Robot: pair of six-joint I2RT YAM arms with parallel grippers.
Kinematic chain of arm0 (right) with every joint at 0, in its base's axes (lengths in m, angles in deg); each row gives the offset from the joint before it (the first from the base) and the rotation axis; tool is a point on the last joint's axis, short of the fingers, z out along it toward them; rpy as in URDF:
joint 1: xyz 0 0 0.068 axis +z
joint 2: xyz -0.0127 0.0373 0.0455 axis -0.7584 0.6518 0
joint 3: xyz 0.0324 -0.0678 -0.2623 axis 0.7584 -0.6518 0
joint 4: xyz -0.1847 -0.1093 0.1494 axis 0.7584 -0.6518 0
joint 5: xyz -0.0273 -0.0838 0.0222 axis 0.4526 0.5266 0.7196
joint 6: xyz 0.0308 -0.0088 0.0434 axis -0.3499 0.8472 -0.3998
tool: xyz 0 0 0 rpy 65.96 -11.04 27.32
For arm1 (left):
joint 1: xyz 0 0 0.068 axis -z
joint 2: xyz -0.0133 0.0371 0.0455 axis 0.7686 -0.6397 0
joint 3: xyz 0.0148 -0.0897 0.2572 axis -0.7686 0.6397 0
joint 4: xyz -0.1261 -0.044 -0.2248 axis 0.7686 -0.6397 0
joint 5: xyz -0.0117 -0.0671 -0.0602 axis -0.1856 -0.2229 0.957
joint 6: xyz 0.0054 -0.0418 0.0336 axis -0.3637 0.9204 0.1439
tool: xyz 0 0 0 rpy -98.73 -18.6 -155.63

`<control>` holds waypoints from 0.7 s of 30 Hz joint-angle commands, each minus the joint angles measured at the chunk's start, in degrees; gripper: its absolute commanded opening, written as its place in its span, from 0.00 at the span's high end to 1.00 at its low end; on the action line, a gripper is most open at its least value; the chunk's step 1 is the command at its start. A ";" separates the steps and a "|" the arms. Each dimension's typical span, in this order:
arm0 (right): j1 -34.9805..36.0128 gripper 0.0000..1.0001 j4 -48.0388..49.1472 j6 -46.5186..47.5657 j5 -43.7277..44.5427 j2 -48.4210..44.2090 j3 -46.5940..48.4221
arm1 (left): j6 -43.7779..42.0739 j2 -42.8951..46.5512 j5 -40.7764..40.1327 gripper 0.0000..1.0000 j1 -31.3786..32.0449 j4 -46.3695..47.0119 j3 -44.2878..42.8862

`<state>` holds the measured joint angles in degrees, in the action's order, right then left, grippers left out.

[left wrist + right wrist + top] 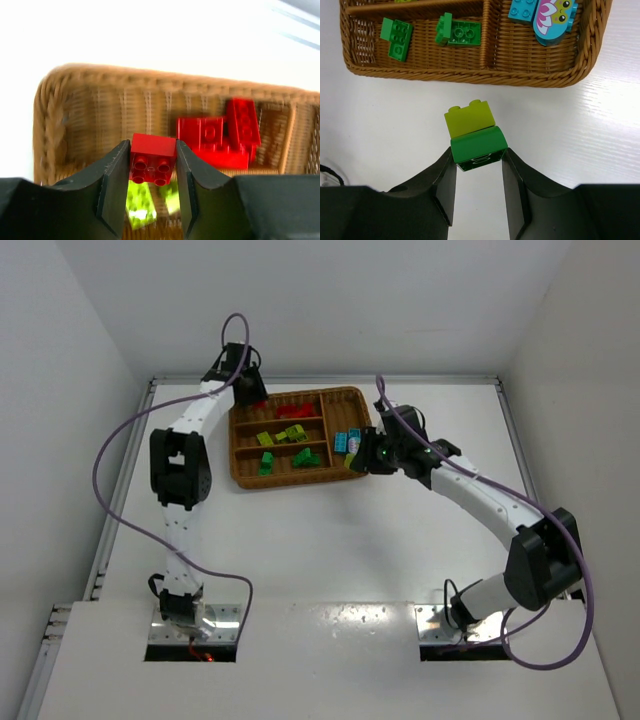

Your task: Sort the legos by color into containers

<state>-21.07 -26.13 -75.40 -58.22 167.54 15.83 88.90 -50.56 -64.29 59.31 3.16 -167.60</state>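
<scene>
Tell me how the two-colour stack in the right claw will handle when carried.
The stack looks like hard moulded plastic: probably stiff and light. The right claw pinches only the green brick, so the yellow-green one, only stacked on it, might pop off if knocked on the rim of the wicker tray. Glossy sides could slip.

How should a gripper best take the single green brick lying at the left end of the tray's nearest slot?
Probably from straight above, fingers closing on two opposite side walls of the green brick. It lies roughly flat on the slot floor, and the walls of the wicker tray would hinder a sideways approach.
</scene>
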 commanded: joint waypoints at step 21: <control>-0.04 0.95 5.00 3.56 -23.32 0.06 5.15 | -16.00 27.94 42.21 0.07 2.78 3.02 23.54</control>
<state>-21.07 -24.93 -73.20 -71.90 167.81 18.78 77.58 -31.61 -44.47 61.26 0.71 -151.43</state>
